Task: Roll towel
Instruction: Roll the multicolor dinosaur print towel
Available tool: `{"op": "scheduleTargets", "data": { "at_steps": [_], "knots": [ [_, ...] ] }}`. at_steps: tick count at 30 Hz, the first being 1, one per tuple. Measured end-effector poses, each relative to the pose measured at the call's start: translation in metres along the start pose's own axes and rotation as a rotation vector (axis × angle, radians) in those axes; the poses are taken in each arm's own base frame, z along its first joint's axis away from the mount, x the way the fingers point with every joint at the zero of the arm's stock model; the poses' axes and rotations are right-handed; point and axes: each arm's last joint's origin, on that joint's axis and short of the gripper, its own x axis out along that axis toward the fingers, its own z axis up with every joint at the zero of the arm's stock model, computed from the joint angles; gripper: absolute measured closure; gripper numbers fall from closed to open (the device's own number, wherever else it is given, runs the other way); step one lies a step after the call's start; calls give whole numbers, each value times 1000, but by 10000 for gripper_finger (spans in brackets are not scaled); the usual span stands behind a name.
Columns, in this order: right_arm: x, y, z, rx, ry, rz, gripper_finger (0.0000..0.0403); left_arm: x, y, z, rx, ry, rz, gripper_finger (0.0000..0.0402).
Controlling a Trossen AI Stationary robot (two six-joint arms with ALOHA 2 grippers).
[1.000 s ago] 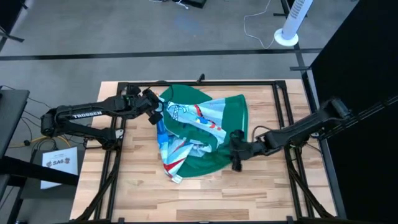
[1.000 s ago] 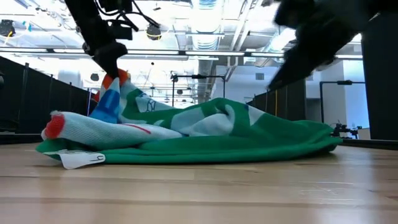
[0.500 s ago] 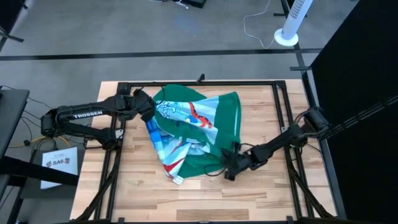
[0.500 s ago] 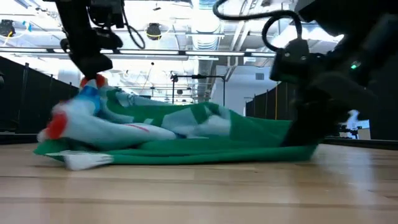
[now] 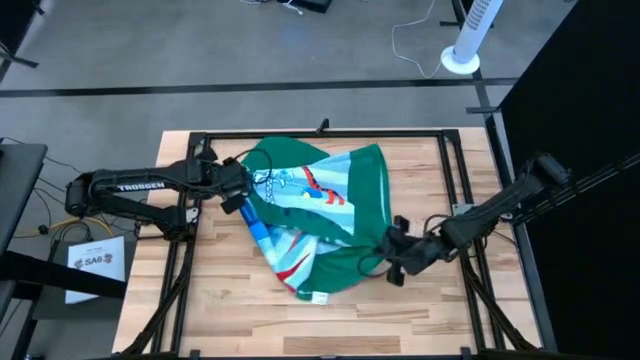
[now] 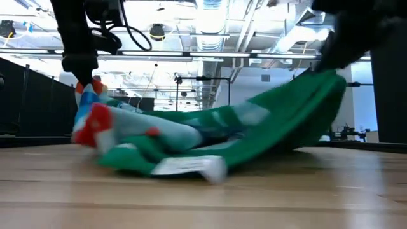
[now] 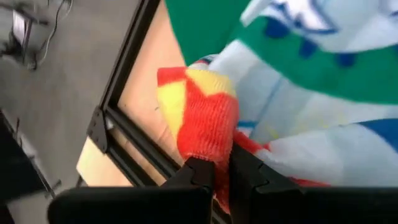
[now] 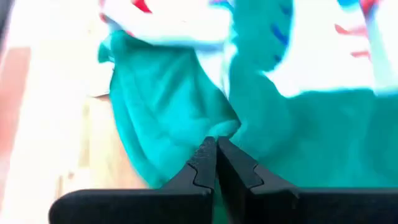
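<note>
Right pincer [image 5: 392, 262] clenched on green fold at near right edge of the towel [image 5: 320, 215]. Towel heaped mid wooden surface [image 5: 220, 300], partly lifted. Left pincer [image 5: 240, 192] farther back, clamped on towel's left red-and-yellow corner.

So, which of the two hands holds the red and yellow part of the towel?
The left hand, at the towel's left edge. The right hand pinches plain green cloth.
</note>
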Motion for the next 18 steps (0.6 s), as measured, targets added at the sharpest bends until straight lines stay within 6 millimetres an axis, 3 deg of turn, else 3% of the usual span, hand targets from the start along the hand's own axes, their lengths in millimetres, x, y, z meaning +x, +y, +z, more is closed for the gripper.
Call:
{"op": "scheduleTargets", "data": {
  "at_steps": [5, 12, 15, 18],
  "knots": [
    [47, 16, 0, -56, -92, 26, 403, -6, -10, 9, 16, -112, -40, 395],
    [100, 27, -21, -48, -88, 60, 403, -11, -17, 9, 33, -152, -65, 395],
    [106, 24, -38, -9, 62, 64, 403, -10, -16, 2, 53, -94, -53, 395],
    [93, 25, -47, 24, 178, 20, 403, -10, -12, -10, 64, 16, -24, 395]
  ]
}}
